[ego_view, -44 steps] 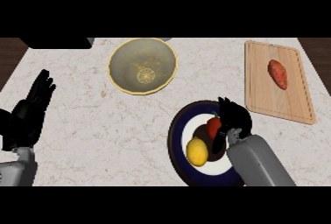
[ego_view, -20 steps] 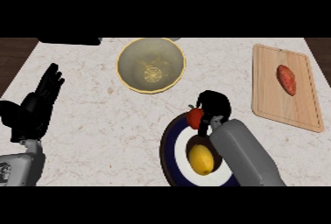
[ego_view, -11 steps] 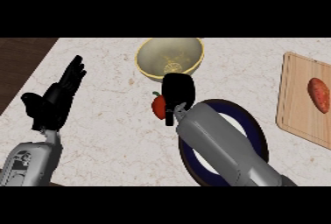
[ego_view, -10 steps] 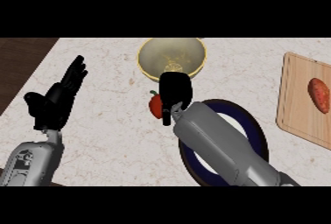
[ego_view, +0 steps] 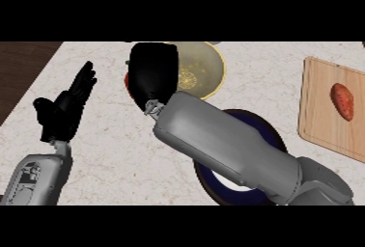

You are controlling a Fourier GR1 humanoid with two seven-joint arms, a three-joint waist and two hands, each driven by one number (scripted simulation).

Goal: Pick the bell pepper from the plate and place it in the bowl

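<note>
Speckled pale stone bench (ego_view: pixel 121 159) fills most of the frame, dark wood strip at the far left edge. Right hand (ego_view: pixel 152 72) sits upper centre, black, seen from the back, fingers curled down round the bell pepper (ego_view: pixel 127 83); only a thin red sliver of the pepper shows at the hand's left edge, rest hidden. Hand and pepper overlap the left rim of the bowl (ego_view: pixel 203 72), a yellowish round bowl at top centre; cannot tell if the pepper is over the inside or just at the rim. Grey right forearm runs from lower right up to the hand, covering most of the plate (ego_view: pixel 274 140), dark blue rim with a white patch showing lower centre. What lies on the plate is hidden by the arm. Left hand (ego_view: pixel 65 113) at left of frame, fingers straight and spread, pointing up, holding nothing, resting. Wooden cutting board (ego_view: pixel 324 120) at right edge, with a reddish sweet potato (ego_view: pixel 343 100) lying on it, well apart from the bowl.
</note>
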